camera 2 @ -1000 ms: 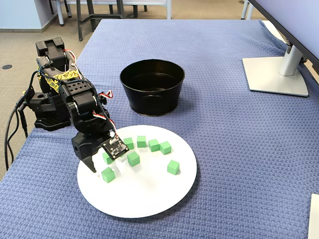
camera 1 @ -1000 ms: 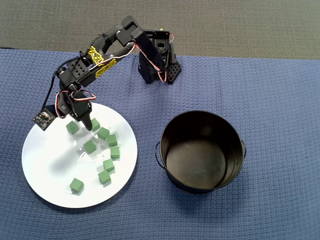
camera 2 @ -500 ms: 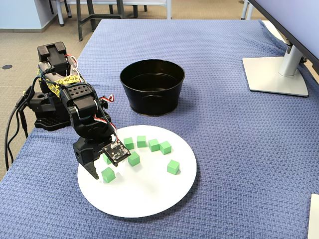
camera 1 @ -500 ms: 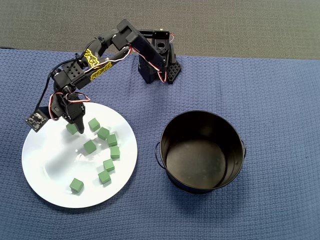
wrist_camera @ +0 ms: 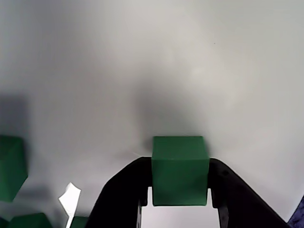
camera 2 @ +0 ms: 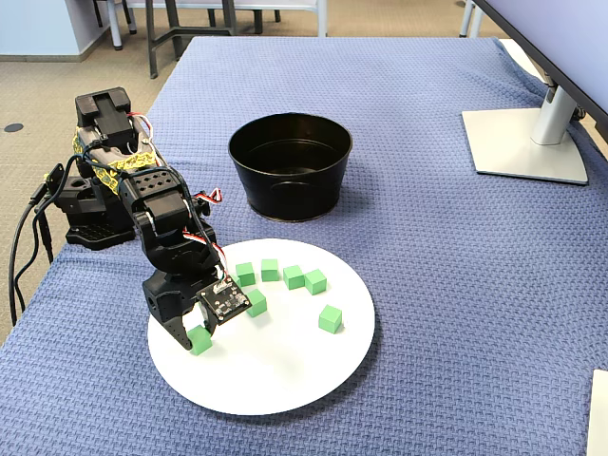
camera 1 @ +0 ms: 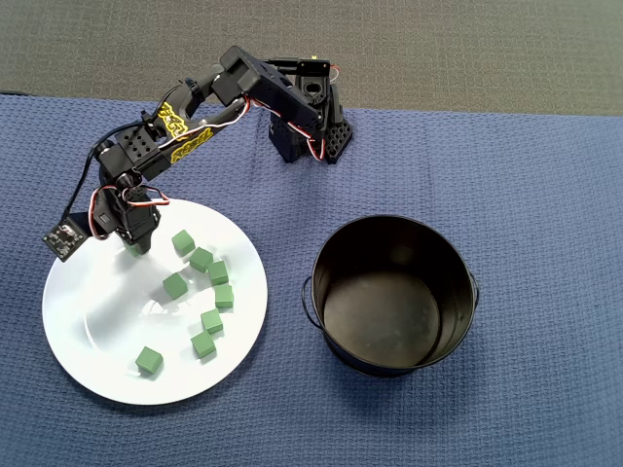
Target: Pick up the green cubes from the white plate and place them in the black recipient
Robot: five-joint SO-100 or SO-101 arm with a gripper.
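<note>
Fingers closed on one cube at the plate's edge

The gripper [wrist_camera: 179,199] pinches a green cube [wrist_camera: 180,169] by two opposite flat faces; it looks light, rigid and easy to grip squarely. It sits low over the white plate [camera 2: 285,380], other cubes [camera 2: 294,277] nearby, the black pot [camera 2: 290,163] well apart.

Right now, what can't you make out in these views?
- Overhead view: the gripper and the green cube it straddles are hidden under the arm's wrist.
- Wrist view: contact with the cube unclear.
- Fixed view: the black pot floor is too dark to read.
</note>
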